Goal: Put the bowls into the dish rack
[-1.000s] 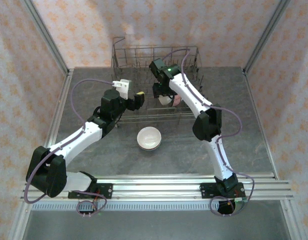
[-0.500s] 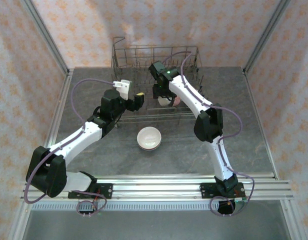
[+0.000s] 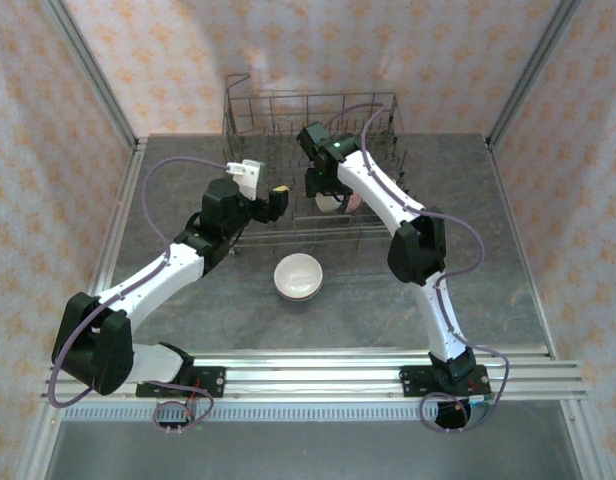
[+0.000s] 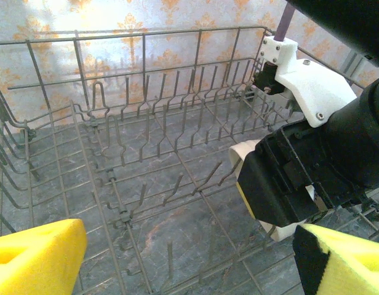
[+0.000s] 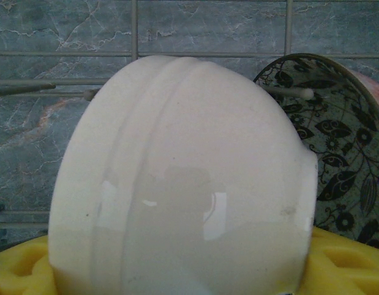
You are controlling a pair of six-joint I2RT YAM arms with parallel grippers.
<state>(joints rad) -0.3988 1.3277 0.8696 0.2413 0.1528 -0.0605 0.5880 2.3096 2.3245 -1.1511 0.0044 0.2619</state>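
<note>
Grey wire dish rack at the far side of the tabletop, both arms reaching to it.

Overhead, a pale bowl stands upright on the tabletop near the rack's front edge, apart from both arms; neither wrist view takes it in. The right gripper has its yellow fingers clamped on a white bowl inside the rack. Its wrist view places a patterned bowl, dark leaf print inside and reddish outside, just beside the white one. Overhead, that bowl is a small pink patch partly hidden by the arm. The left gripper hovers at the rack's front left, fingers wide apart with bare wire between them. Its wrist view shows the white bowl's rim mostly covered by the right gripper's black body. Whether the white bowl touches the tines cannot be told.
</note>
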